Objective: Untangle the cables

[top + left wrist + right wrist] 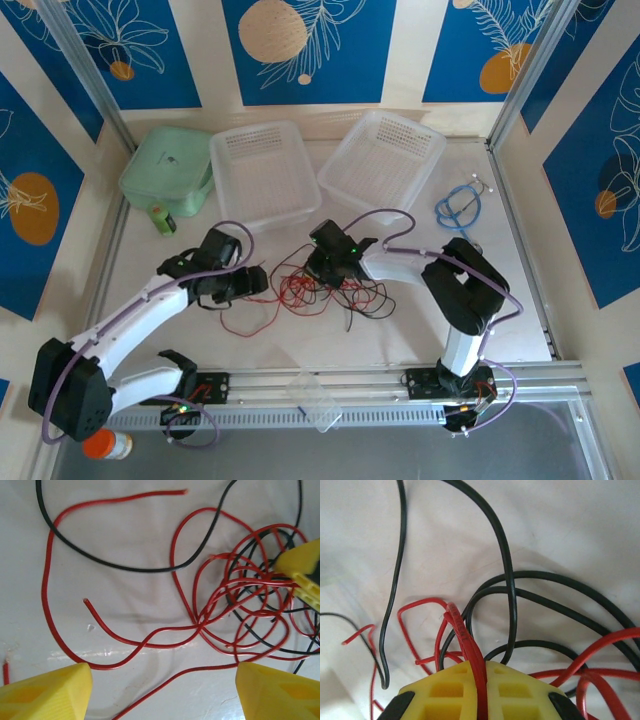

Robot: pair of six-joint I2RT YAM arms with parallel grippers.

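Note:
A tangle of thin red and black cables [322,290] lies mid-table between the arms. My left gripper [252,283] stands open just left of the tangle; in the left wrist view [162,672] its yellow fingers [55,690] straddle loose red strands [150,642], with nothing between them gripped. A black cable [125,569] curves above those strands. My right gripper [318,268] sits on the knot's upper edge. The right wrist view has the right gripper [481,667] shut on a folded red cable [462,630], with black loops [507,580] around it.
Two clear trays [265,175] [382,160] and a green box [165,165] stand at the back. A light-blue looped cable [460,205] lies at the back right. A small green bottle [162,218] stands near the box, and a clear plastic piece [318,400] rests on the front rail.

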